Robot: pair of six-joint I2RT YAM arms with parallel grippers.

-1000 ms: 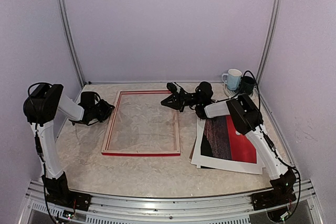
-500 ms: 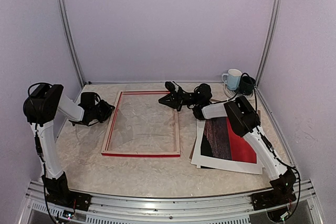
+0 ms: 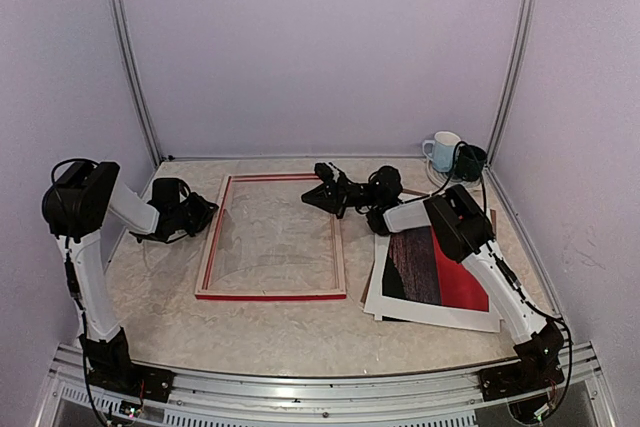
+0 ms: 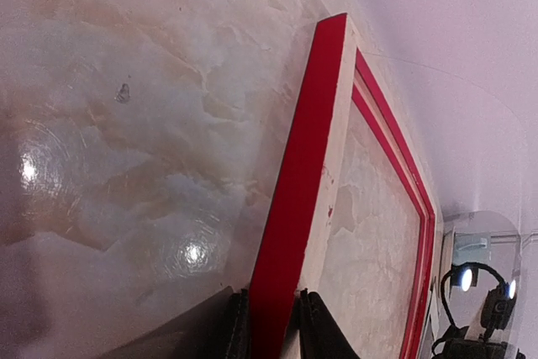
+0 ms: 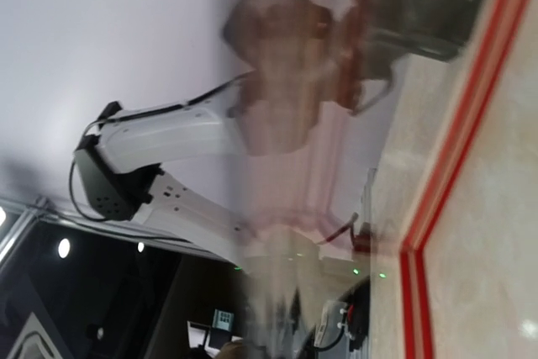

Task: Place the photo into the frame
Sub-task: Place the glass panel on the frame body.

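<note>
Plainly, the large rectangular sunset print with its white border (image 3: 425, 269) is a light, limp sheet, and I judge it would bend or crease under a careless pinch. It lies face up on the pale marbled tabletop (image 3: 280, 337), just right of the frame and partly under the right arm (image 3: 480, 247). A bare corner of the border looks the safest place to nip it.

The thin rectangular frame, red-faced with pale wood inner edges (image 3: 270, 295), lies flat and looks stiff and light. The left gripper (image 3: 198, 214) has its jaws narrowly apart, clamped across the frame's left rail, and both fingers (image 4: 239, 325) press on the red edge. The right gripper (image 3: 318, 194) hovers at the frame's far right corner with jaws together. A clear reflective pane (image 5: 286, 166) fills its wrist view, but I cannot tell whether it is pinched.
</note>
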